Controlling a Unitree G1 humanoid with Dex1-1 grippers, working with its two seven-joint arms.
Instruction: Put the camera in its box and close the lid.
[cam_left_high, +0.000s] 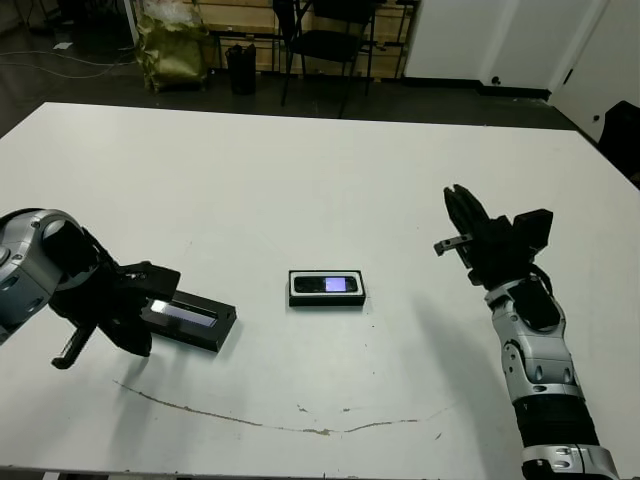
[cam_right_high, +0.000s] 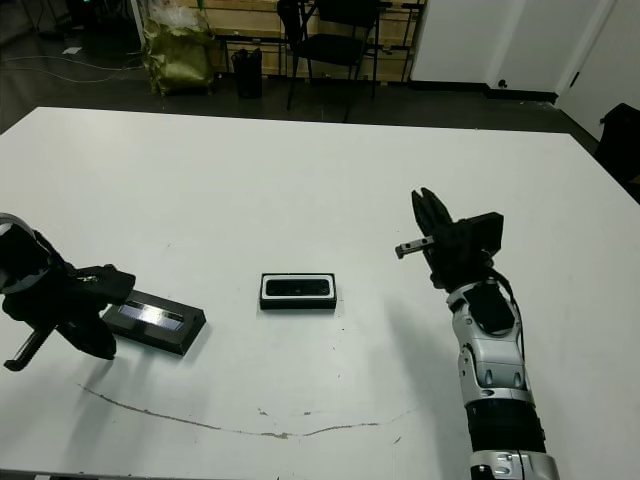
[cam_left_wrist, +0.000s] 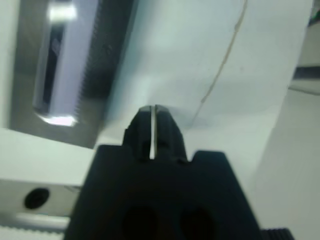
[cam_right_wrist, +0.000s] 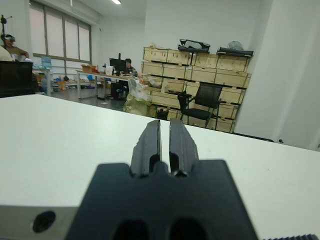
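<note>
1. Black on white is what I read first: the camera (cam_left_high: 327, 284) already lies in the box (cam_left_high: 327, 300) at the table's middle, its small pale screen facing up, the tray's white lining showing as a thin frame round it.

2. My judgement is that the lid (cam_left_high: 190, 320) is what remains. It lies flat on the table (cam_left_high: 330, 170) well to the left of the box, long axis roughly across the table like the box's, tilted a little.

3. My left gripper (cam_left_high: 128, 318) is right at the lid's left end, so that arm is far the nearer. The lid runs away from the claw toward the box. The left wrist view shows its fingers pressed together with only a hairline between them, holding nothing, the lid just beside the tips.

4. My right gripper (cam_left_high: 462, 215) hangs above the table to the right of the box, well apart from it, fingers together and empty.

5. Materials: the lid is a flat matte-black slab, a ribbed edge visible up close, with a glossy silvery-grey stripe that catches glare. I expect it to be thick enough to pinch by its sides.
</note>
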